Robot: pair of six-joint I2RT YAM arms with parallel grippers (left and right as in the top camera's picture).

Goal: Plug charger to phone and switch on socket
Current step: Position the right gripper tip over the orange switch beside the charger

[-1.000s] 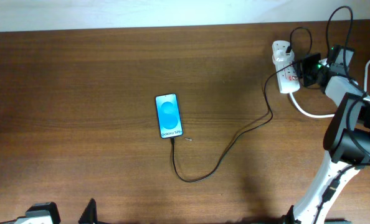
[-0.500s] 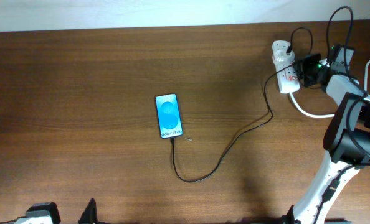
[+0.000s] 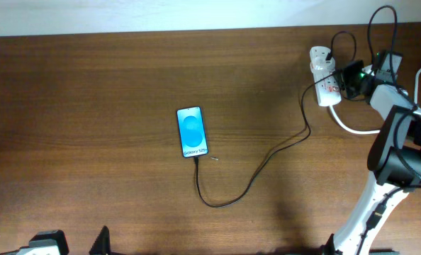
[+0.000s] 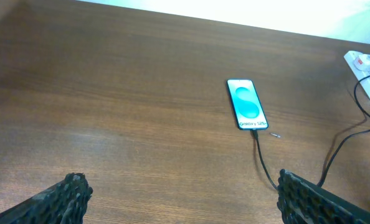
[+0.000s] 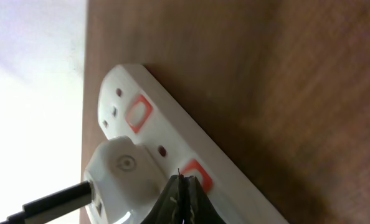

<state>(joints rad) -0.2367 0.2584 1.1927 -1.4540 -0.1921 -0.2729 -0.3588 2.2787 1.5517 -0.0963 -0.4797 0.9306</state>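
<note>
Two red switches [image 5: 138, 114] on white socket [image 5: 179, 134], right end effector [image 5: 181, 186] pressed together, left end effector [image 4: 185, 199] spread

The right arm [image 3: 400, 145] stretches to the far right, right fingers [image 5: 180, 202] pinched together; left fingers [image 4: 71, 194] spread wide, near side.

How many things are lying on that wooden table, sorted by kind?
Phones: 1, the phone, screen lit blue
Charging cables: 1, the black charger
Power strips: 1, the white socket
Total: 3
</note>
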